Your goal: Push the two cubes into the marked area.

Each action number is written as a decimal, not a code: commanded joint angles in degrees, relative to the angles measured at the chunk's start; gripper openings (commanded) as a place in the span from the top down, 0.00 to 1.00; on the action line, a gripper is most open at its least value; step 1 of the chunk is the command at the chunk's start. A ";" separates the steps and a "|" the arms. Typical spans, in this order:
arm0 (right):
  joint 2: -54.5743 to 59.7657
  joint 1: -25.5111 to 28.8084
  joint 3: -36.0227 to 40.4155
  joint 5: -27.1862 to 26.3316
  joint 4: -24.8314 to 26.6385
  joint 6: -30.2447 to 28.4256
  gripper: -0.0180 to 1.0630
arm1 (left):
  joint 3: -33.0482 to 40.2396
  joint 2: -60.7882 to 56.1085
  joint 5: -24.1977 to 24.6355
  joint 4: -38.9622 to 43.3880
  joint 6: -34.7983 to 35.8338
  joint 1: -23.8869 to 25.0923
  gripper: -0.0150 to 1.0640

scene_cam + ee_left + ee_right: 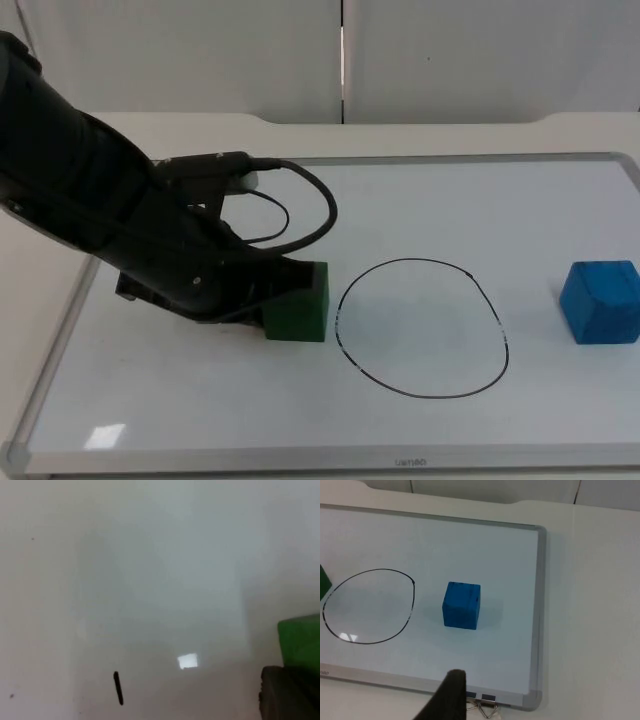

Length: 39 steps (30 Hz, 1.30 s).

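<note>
Green cube (297, 305) touches left tool (262, 300), just beside circle (422, 328).

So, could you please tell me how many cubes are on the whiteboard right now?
2. The green cube sits against the left gripper, just outside the drawn oval's left edge; the blue cube stands alone to the oval's right.

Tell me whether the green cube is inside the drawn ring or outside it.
Outside. The green cube sits just beside the black ring, none of it past the line, with the left gripper against its far side.
</note>
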State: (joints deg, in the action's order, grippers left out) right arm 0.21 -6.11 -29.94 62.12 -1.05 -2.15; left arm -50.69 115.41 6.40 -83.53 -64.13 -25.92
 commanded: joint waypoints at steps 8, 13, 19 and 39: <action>-0.21 0.07 0.37 -0.29 -0.26 0.14 0.01 | 0.09 0.55 0.65 -2.79 0.18 -2.62 0.99; -0.21 0.07 0.37 -0.29 -0.26 0.14 0.01 | 0.09 0.55 -1.51 -2.79 0.18 -4.05 0.99; -0.21 0.07 0.37 -0.29 -0.26 0.14 0.01 | 0.09 0.55 -0.98 -2.79 0.18 -4.05 0.99; -0.21 0.07 0.37 -0.29 -0.26 0.14 0.01 | 0.09 0.55 1.86 -4.60 0.18 -4.26 0.99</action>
State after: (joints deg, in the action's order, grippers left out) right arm 0.21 -6.11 -29.94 62.12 -1.05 -2.05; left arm -50.69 115.63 7.21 -87.12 -64.13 -29.75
